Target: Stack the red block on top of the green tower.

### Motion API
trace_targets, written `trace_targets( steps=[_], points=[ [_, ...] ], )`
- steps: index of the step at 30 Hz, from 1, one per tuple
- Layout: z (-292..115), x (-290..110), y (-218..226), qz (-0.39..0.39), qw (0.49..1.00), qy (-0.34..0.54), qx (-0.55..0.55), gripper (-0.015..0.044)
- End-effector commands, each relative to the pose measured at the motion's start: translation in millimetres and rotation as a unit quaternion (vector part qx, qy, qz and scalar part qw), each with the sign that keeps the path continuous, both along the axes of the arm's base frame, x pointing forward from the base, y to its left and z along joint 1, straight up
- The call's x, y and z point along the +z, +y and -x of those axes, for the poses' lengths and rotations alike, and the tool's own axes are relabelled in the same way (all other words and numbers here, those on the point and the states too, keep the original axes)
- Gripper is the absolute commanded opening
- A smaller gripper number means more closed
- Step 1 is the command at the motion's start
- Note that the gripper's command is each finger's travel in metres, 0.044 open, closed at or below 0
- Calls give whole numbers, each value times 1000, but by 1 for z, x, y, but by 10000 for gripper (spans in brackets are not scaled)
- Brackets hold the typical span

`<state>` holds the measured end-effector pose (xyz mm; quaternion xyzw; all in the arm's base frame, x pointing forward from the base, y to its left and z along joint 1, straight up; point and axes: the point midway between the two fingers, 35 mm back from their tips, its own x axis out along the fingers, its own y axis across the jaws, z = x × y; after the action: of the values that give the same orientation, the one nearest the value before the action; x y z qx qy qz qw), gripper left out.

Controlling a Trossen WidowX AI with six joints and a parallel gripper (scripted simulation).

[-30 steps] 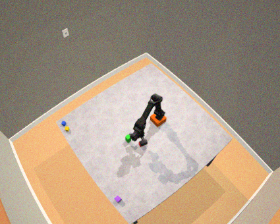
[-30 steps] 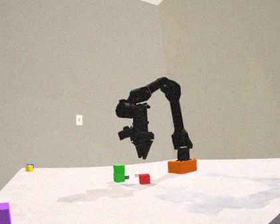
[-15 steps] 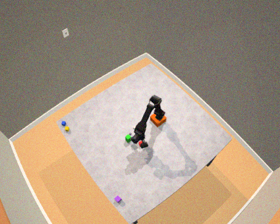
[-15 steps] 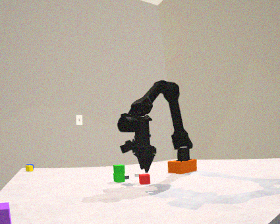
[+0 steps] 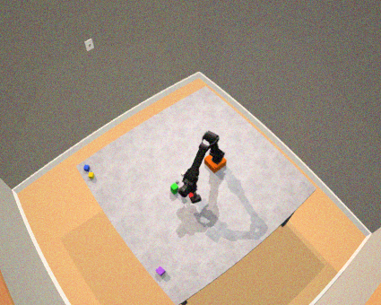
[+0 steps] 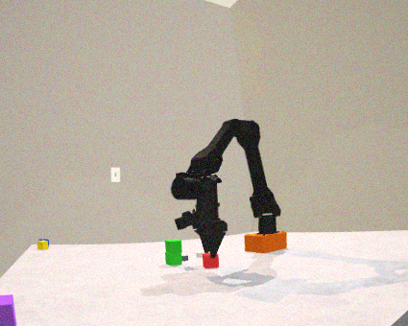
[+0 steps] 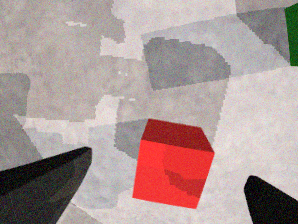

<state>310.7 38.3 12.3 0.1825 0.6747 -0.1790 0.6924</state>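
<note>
The red block lies on the grey table top. My gripper is open and hangs just above it, pointing down, with one black finger on each side of the block in the wrist view. Nothing is between the fingers. The green tower stands upright a short way to the left of the red block; its edge shows at the right rim of the wrist view.
The arm's orange base stands behind right of the blocks. A small white-grey piece lies beside the tower. A blue block beside a yellow one sits at the far left. A purple block lies near the front edge.
</note>
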Motion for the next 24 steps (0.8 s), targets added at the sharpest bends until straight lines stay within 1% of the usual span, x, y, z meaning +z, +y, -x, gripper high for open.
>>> trace_targets(
  steps=[1,12,24],
  points=[
    [1,-7,0,-2,1000,3,-2,440],
    [2,-25,0,-2,1000,3,-2,440],
    [2,-26,0,-2,1000,3,-2,440]
  ],
)
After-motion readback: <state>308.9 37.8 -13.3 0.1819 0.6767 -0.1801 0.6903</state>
